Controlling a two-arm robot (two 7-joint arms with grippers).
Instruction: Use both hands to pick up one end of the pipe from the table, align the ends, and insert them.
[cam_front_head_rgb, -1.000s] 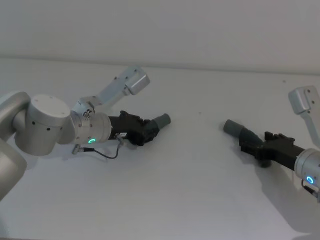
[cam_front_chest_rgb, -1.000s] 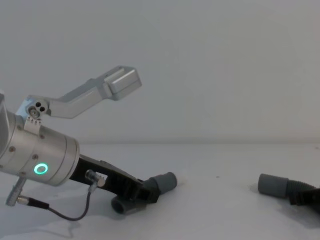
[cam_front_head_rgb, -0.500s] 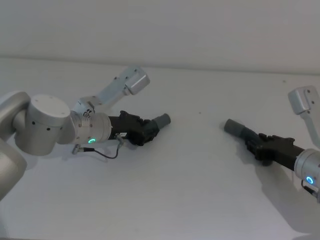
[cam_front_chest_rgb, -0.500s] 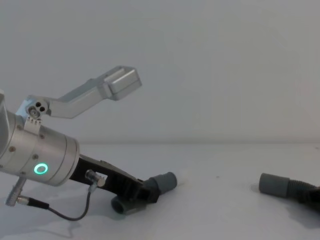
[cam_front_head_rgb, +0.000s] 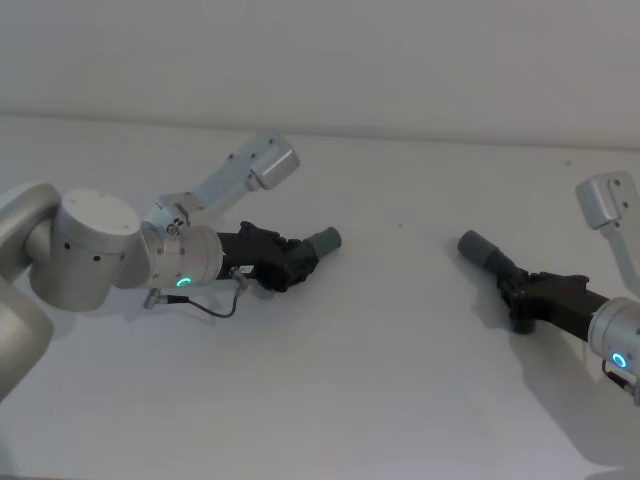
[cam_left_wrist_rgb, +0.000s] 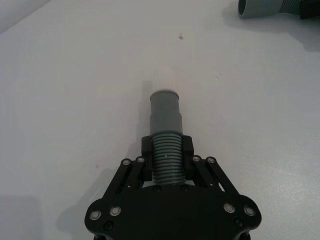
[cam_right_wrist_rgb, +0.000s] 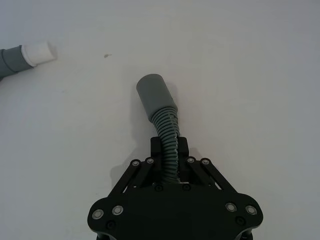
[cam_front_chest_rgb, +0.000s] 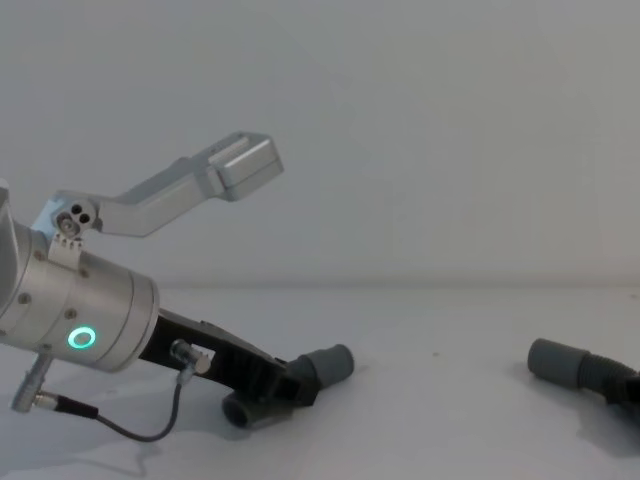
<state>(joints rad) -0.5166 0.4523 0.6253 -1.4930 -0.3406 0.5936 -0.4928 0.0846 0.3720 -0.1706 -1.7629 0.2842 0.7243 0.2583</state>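
The pipe lies in two pieces on the white table (cam_front_head_rgb: 380, 390). My left gripper (cam_front_head_rgb: 303, 257) is shut on the corrugated part (cam_left_wrist_rgb: 167, 167) of one piece, low over the table. That piece's grey cuff (cam_front_head_rgb: 323, 241) sticks out ahead of the fingers and ends in a white tip (cam_left_wrist_rgb: 162, 80). My right gripper (cam_front_head_rgb: 513, 287) is shut on the other piece's corrugated hose (cam_right_wrist_rgb: 169, 135). Its cuff (cam_front_head_rgb: 480, 248) points toward the left piece, and a wide gap separates the two ends. In the chest view the left cuff (cam_front_chest_rgb: 326, 365) and right cuff (cam_front_chest_rgb: 560, 362) sit near table height.
The left arm's silver wrist with a green ring (cam_front_head_rgb: 182, 282) and a dangling black cable (cam_front_head_rgb: 215, 308) sit low over the table. A grey camera bracket (cam_front_head_rgb: 262, 163) stands above the left gripper. Bare table lies between the two ends.
The right gripper has drawn its cuff to the right and swung it a little, widening the gap. The left gripper and its piece have stayed put.
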